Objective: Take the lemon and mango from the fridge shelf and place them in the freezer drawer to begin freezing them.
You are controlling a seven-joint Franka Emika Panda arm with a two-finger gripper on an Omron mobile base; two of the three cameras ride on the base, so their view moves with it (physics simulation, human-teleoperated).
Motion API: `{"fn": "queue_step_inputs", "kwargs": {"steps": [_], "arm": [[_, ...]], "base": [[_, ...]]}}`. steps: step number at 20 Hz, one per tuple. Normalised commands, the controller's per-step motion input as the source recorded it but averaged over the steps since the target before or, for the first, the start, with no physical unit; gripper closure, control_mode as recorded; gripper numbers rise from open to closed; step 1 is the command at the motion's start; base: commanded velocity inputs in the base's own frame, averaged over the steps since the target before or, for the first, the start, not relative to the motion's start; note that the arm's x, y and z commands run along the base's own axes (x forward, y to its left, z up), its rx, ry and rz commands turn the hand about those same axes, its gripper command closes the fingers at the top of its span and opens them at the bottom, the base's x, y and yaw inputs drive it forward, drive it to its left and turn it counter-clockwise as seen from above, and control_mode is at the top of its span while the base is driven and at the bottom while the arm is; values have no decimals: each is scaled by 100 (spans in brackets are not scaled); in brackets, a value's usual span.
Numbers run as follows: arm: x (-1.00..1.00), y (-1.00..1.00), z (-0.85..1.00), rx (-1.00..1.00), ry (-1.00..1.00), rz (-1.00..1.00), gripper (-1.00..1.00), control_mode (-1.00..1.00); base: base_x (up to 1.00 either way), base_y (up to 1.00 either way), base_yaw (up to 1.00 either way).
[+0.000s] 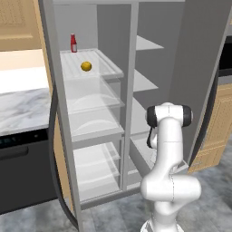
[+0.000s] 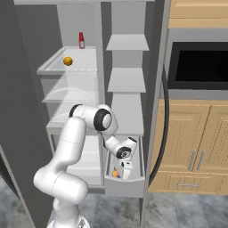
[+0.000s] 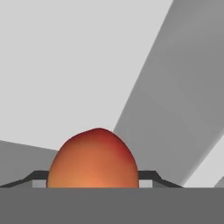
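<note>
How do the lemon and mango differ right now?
The lemon is plain yellow; the mango is orange with a red blush. The lemon sits free on the fridge shelf; the mango is between the fingers of the gripper, down in the freezer drawer. Both are small, rounded fruit.

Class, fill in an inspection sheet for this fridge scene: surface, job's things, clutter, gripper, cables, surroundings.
Surface: ribbed fridge shelf at the top of the open fridge.
Job's things: lemon on that shelf; mango between the fingers, down in the freezer drawer.
Clutter: red bottle at the back of the shelf.
Gripper: gripper shut on the mango, inside the drawer.
Cables: nothing seen.
Surroundings: marble counter to the left, wooden cabinets and a dark oven to the right.
</note>
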Motion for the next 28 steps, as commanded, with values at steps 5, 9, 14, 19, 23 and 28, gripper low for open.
{"fn": "queue_step_inputs", "kwargs": {"steps": [5, 9, 14, 19, 23, 28], "arm": [[-1, 0, -14, 0, 0, -1, 100, -100], [-5, 0, -17, 0, 0, -1, -100, -100], [0, 0, 0, 0, 0, 0, -100, -100], [-1, 0, 3, 0, -2, -1, -100, -100], [-6, 0, 39, 0, -7, -3, -100, -100], [-17, 0, 85, 0, -13, -5, -100, -100]], "base": [[0, 0, 0], [0, 0, 0], [0, 0, 0], [0, 0, 0], [0, 0, 0], [0, 0, 0]]}}
